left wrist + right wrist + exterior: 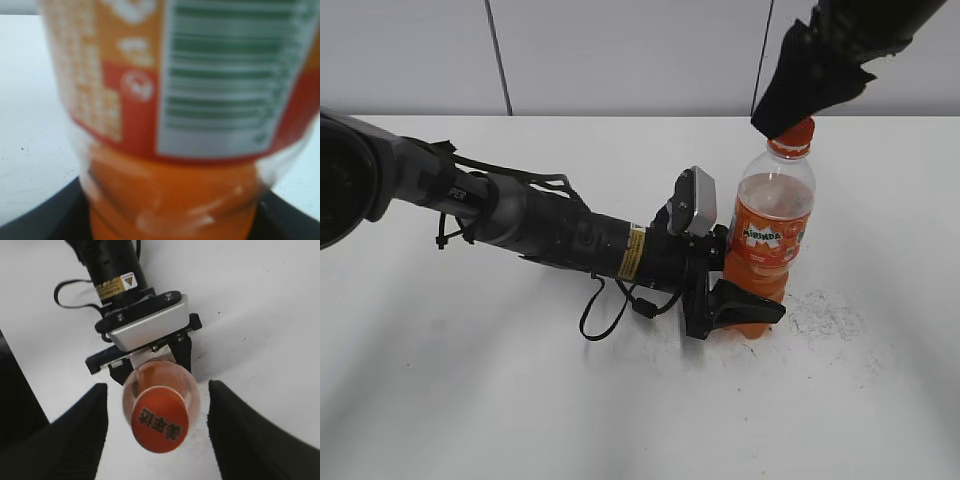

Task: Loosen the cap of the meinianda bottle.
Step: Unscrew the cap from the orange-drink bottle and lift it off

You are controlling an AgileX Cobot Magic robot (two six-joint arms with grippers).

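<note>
The meinianda bottle (770,240) stands upright on the white table, filled with orange drink, with an orange label. My left gripper (735,305) is shut on the bottle's lower body; the left wrist view shows the bottle (175,150) filling the frame between the black jaws. The orange cap (792,138) sits on the neck. My right gripper (788,118) hangs just above the cap. In the right wrist view its two black fingers are spread wide on either side of the cap (160,419) with gaps, so it is open and not touching the cap.
The white table (470,400) has a scuffed, speckled patch (825,315) just right of the bottle's base. The left arm (520,215) lies across the table from the left, with a loose black cable loop (600,315) beneath it. A grey wall runs behind.
</note>
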